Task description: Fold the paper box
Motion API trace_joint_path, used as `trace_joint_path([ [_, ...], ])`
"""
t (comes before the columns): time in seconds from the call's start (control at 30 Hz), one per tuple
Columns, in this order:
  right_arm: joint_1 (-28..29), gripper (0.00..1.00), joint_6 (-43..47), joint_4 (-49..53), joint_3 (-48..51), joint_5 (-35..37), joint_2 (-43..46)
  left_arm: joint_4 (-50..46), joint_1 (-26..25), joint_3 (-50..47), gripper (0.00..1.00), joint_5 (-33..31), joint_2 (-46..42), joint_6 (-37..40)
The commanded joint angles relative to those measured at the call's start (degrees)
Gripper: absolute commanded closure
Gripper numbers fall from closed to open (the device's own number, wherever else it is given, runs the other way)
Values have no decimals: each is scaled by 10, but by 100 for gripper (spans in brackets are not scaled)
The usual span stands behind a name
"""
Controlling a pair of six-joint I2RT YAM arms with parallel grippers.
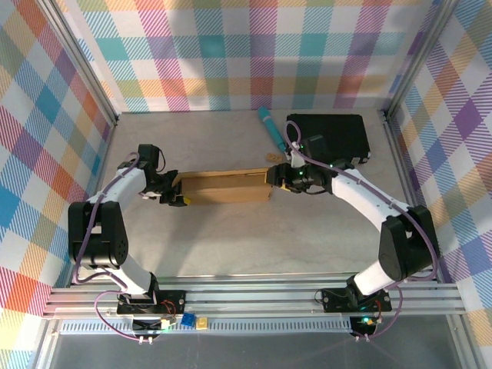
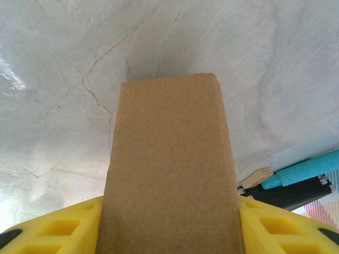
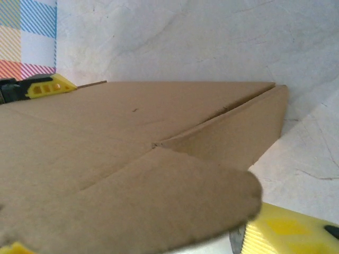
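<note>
Plaid-walled cell, pale marbled counter (image 1: 231, 254). The paper box (image 1: 227, 187) lies mid-frame in the top view, long axis left-right, an arm at each end. The left end effector (image 1: 177, 198) is clamped on the box's left end, cardboard filling the gap between its yellow fingers. The right end effector (image 1: 277, 178) straddles a rounded flap (image 3: 159, 211) at the right end; can't tell if it's pinching. Suggest: left anchors, right grips near the crease and swings along it without dragging the box.
</note>
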State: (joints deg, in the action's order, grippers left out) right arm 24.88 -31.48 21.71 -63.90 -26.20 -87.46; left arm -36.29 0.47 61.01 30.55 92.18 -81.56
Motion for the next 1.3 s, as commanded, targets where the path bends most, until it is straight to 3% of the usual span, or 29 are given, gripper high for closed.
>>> trace_joint_path([
  [0.0,1,49,-7,-24,-24,-11,-12,-19,8,12,65,-42,12,7],
  [0.47,3,83,-11,-25,-34,-11,-38,-11,8,16,66,-39,24,7],
  [0.73,6,93,2,-1,-44,9,-34,-16,9,18,66,-41,25,-3],
  [0.8,6,91,17,16,-57,15,-29,-20,9,19,66,-43,22,-11],
  [0.93,6,62,54,76,-97,28,-25,-68,13,39,71,-49,29,-20],
  [1.0,5,54,66,102,-114,35,-19,-88,14,53,73,-48,40,-16],
  [1.27,-13,53,140,165,-179,57,5,-114,17,68,74,-55,46,-19],
])
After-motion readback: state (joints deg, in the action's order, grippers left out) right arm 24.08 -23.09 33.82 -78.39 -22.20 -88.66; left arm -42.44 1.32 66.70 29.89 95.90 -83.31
